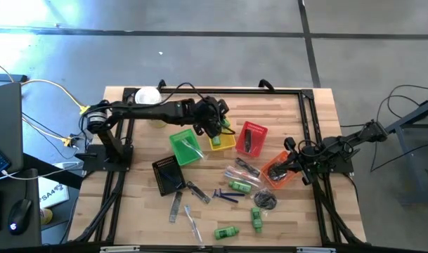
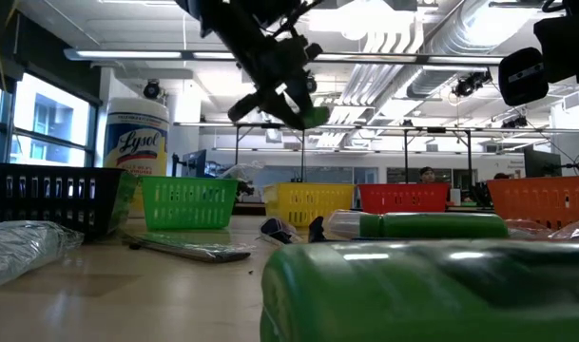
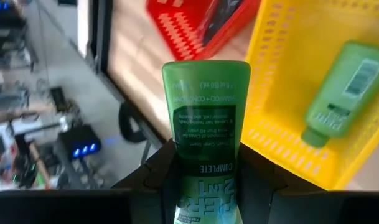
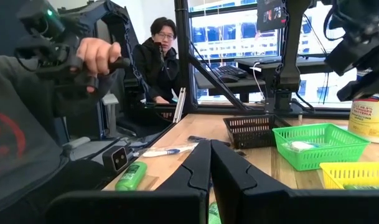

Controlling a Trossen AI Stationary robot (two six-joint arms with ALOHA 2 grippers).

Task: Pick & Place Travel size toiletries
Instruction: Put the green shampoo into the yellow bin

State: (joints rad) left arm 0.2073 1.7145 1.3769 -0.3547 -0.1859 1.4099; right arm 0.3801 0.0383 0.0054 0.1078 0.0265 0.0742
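My left gripper (image 1: 215, 125) hangs above the yellow basket (image 1: 224, 143) and is shut on a bright green mini tube (image 3: 205, 106); the low view shows the left gripper (image 2: 287, 103) high over the table with the green tube (image 2: 314, 116). One green bottle (image 3: 340, 93) lies in the yellow basket (image 3: 282, 143). My right gripper (image 1: 296, 166) is shut and empty beside the orange basket (image 1: 275, 172). Green bottles (image 1: 240, 186), a blue razor (image 1: 225, 196), clear sticks (image 1: 193, 222) and a comb (image 1: 176, 204) lie loose on the table. My left gripper pinches the green tube between its two fingers (image 3: 157, 177), at the tube's printed end (image 3: 205, 171). The tube sticks out beyond the fingertips along the fingers, its flat crimped end (image 3: 206, 67) forward. It is lifted clear above the yellow basket.
Green (image 1: 185, 146), black (image 1: 168, 174) and red (image 1: 251, 138) baskets stand around the yellow one. A white canister (image 1: 148, 96) stands at the far left. People sit and stand beyond the table in the right wrist view (image 4: 161, 59).
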